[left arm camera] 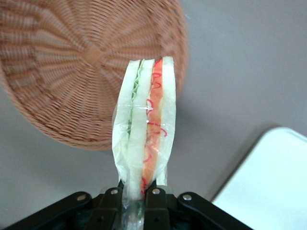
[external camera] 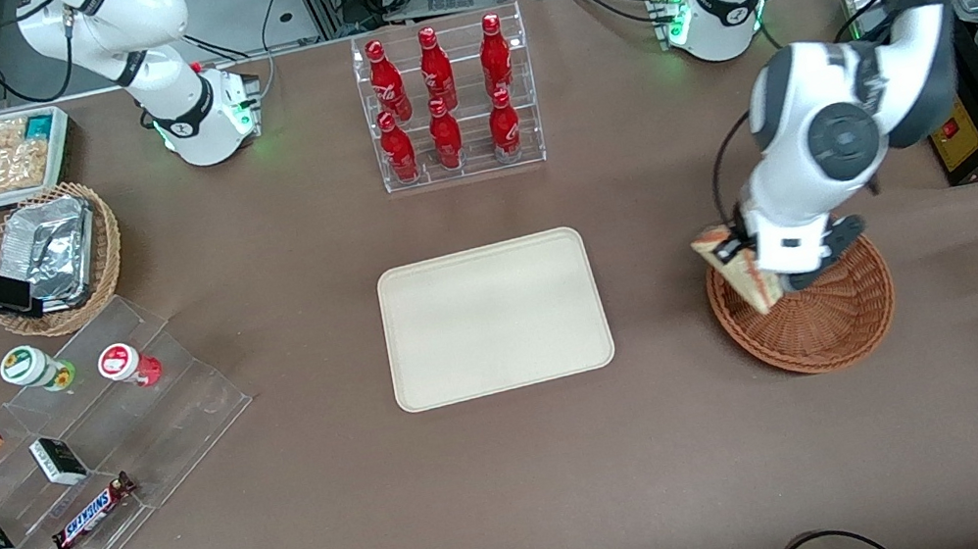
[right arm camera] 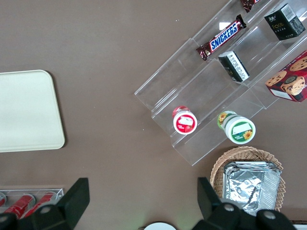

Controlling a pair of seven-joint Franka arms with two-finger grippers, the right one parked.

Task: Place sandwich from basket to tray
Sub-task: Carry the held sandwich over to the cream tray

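One plastic-wrapped sandwich (left arm camera: pixel 145 129), red, orange, green layers, clamped in the gripper (left arm camera: pixel 133 201) above the basket (external camera: pixel 819 319).

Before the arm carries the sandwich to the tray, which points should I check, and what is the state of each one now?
1. Gripper shut on the sandwich: ok.
2. Sandwich lifted out of the basket: ok; it hangs over the rim.
3. Basket left with nothing inside: ok.
4. Tray bare, with room for the sandwich: ok.
5. Table between basket and tray without obstacles: ok.
6. Grip firm enough for the carry: cannot tell; the fingers pinch only the wrapped end.
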